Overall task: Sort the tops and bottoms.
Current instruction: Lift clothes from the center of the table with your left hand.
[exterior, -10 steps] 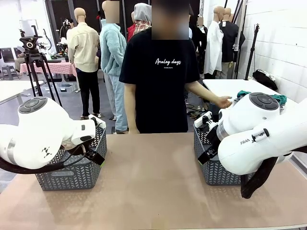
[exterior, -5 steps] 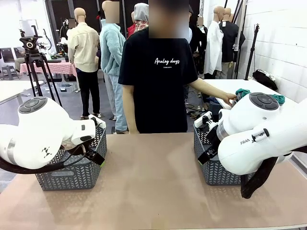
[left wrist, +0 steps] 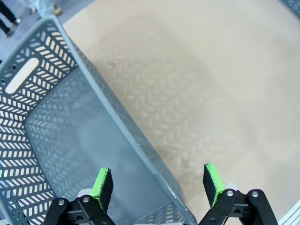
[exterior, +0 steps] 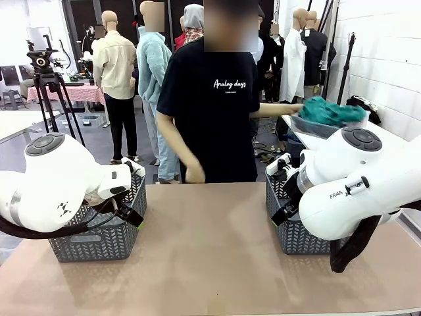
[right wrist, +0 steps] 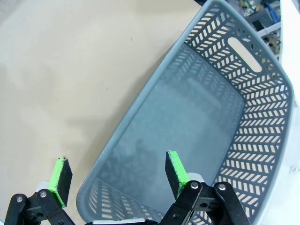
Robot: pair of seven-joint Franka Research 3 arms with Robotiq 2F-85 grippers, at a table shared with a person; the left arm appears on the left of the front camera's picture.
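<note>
We judge the sorting barely begun. Nothing lies in either basket yet, and nothing lies on the counter (exterior: 210, 257) between them. The teal top (exterior: 332, 110) is in a clear bin, beyond the counter's far right corner. The person (exterior: 214, 99) standing at the far edge has a hand on the bin. It touches neither basket and neither robot hand.

The left hand (left wrist: 157, 183) hangs with its pads wide apart, straddling the inner rim of the left basket (exterior: 99, 240) at the counter's left edge, and grips nothing. The right hand (right wrist: 118, 172) is likewise spread and empty, straddling the inner rim of the right basket (exterior: 293, 237) near the right edge.

So every garment is left to sort, this top first in our reading. It has to reach the counter or a hand before any basket gets filled.

The front view gives us the person, the bin with the teal top and how the two baskets stand well apart, but the arms and basket walls hide the insides. The wrist views look straight down onto the bare basket floors, and they also make the gaps between the green pads plain.
</note>
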